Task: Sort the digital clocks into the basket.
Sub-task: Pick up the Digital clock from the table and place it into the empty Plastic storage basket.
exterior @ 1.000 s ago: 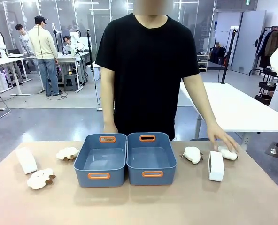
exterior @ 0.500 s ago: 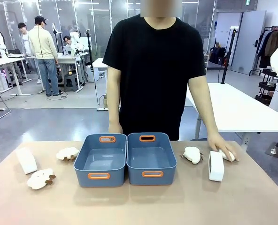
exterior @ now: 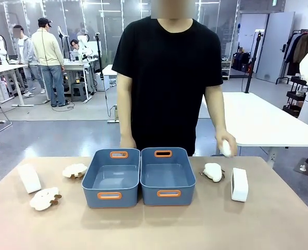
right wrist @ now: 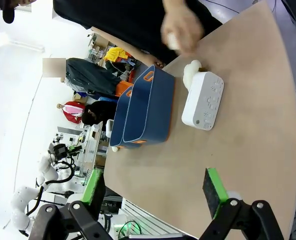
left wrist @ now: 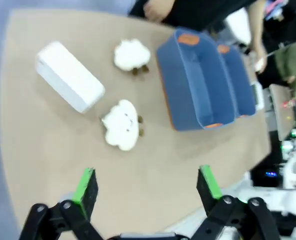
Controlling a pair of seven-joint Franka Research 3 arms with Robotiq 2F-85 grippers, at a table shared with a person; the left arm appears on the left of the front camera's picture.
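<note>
On the tan surface, 2 blue-grey baskets sit side by side at the middle. The left clock lies well ahead of the left tool, whose fingers stand apart and empty. The right clock lies ahead of the right tool, also spread and empty. The front view shows the person's hand above the surface, holding something small and white, near a plush toy.

The person's hand is holding a small white thing above the worktop, beyond the right-hand digital clock.
</note>
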